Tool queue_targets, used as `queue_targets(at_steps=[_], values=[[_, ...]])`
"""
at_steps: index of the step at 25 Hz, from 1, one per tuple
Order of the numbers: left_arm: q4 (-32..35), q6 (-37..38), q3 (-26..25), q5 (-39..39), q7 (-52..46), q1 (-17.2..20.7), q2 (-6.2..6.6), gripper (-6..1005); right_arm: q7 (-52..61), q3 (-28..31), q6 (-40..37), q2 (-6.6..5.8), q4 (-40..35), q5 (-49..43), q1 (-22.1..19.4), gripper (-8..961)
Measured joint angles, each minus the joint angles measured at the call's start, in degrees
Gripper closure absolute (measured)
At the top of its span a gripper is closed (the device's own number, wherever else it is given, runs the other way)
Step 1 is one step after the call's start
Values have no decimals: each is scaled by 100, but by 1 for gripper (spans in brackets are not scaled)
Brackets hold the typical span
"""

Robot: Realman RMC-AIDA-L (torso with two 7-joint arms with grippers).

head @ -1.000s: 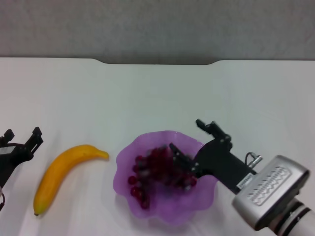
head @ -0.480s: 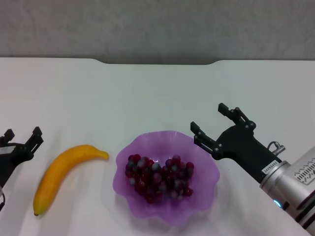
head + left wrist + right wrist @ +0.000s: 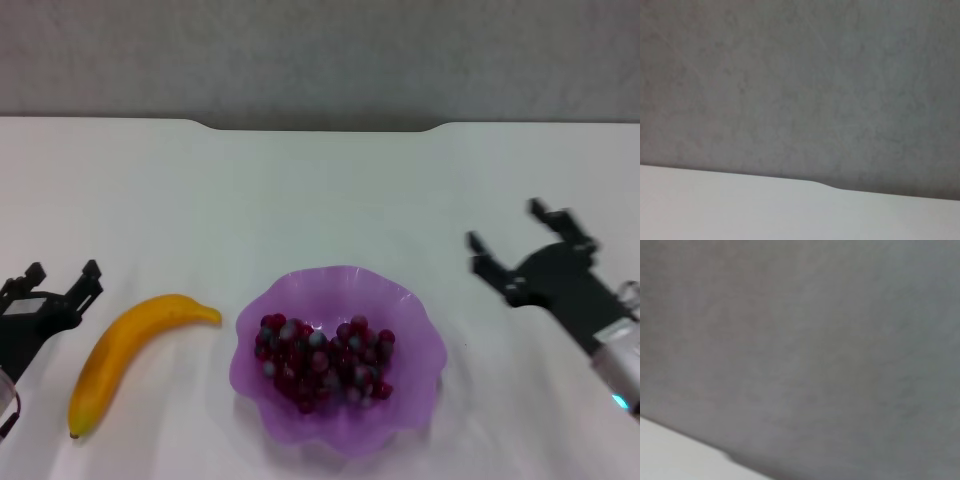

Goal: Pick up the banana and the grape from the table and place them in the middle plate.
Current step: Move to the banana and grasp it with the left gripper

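In the head view the grape point(image 3: 325, 364), a dark red bunch, lies inside the purple middle plate point(image 3: 415, 325) near the table's front. The banana point(image 3: 125, 354) rests on the white table point(image 3: 300, 200) to the left of the plate, apart from it. My right gripper point(image 3: 508, 238) hangs open and empty to the right of the plate, above the table. My left gripper point(image 3: 62, 277) stands open at the left edge, just left of the banana and not touching it. Both wrist views show only the grey wall and the table's far edge.
The table's far edge has a shallow notch point(image 3: 320, 126) with a grey wall point(image 3: 320, 50) behind it. That edge also shows in the left wrist view as the table edge point(image 3: 830, 187).
My right gripper let go of the grape in the plate, then drew back to the right and up, away from the plate. My left gripper shifted slightly right, toward the banana.
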Motion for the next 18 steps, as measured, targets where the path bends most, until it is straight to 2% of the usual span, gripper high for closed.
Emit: queue_targets(at_steps=[4,10,15,18], values=[[-1,-1,9,108,23,-38,-28,203,-489,326,-172,51,9,330,-240,90],[-10,-23,56,141,-7,-75,-36,203,-479,157,-59,51,-169,1520,-292,91],[-167,50,311,145,-59,-104,-3,203,-462,-59,128,37,-205,1684,-264,92],[-545,351,522,219,-207,-87,74,203,-463,-171,138,32,-209,1677,-259,92]])
